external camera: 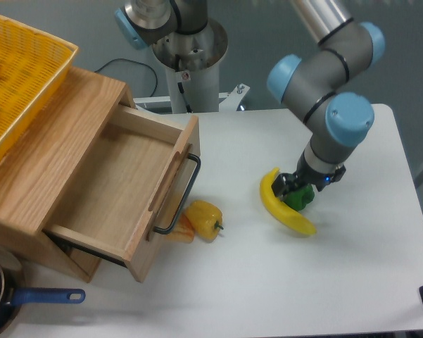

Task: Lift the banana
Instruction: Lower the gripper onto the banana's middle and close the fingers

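The banana (281, 210) lies on the white table right of centre, long, curved and bright yellow. A green pepper (302, 199) rests in its inner curve, partly covered by the arm. My gripper (296, 187) is down low over the banana's upper half and the pepper. Its dark fingers (281, 184) are still above the fruit and look spread apart, with nothing lifted. The fingers are not touching the banana yet.
A yellow bell pepper (205, 218) lies by the handle of the open wooden drawer (120, 186). A yellow basket (28, 77) sits on top of the drawer box at left. A pan with a blue handle (46, 296) is at the front left corner.
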Action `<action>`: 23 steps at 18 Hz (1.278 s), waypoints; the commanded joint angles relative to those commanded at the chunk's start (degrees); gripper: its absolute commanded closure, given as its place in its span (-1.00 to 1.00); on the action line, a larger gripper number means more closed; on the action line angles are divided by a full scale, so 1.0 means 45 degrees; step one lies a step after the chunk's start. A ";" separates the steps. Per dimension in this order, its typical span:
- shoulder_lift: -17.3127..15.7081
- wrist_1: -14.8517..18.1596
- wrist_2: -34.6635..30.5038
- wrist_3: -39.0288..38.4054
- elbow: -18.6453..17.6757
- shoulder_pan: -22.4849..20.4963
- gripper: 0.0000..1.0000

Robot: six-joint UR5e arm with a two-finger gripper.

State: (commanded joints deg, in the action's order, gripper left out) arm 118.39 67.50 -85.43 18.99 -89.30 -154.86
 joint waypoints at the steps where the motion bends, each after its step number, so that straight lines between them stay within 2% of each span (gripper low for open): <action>1: 0.0039 0.0000 0.0000 -0.0098 -0.0019 0.0000 -1.00; 6: 0.0196 -0.0078 0.0313 -0.0119 -0.0136 0.0000 -1.00; 8: 0.0486 -0.0544 0.0506 -0.0100 -0.0040 -0.0019 -1.00; 12: 0.0645 -0.0586 0.0508 -0.0138 0.0039 -0.0058 -1.00; 16: 0.0762 -0.0976 0.0508 -0.0138 -0.0136 -0.0059 -1.00; 23: 0.0918 -0.1035 0.0489 -0.0431 -0.0195 0.0039 -1.00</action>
State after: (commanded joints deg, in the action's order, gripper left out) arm 122.52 62.84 -83.23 17.05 -90.17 -154.69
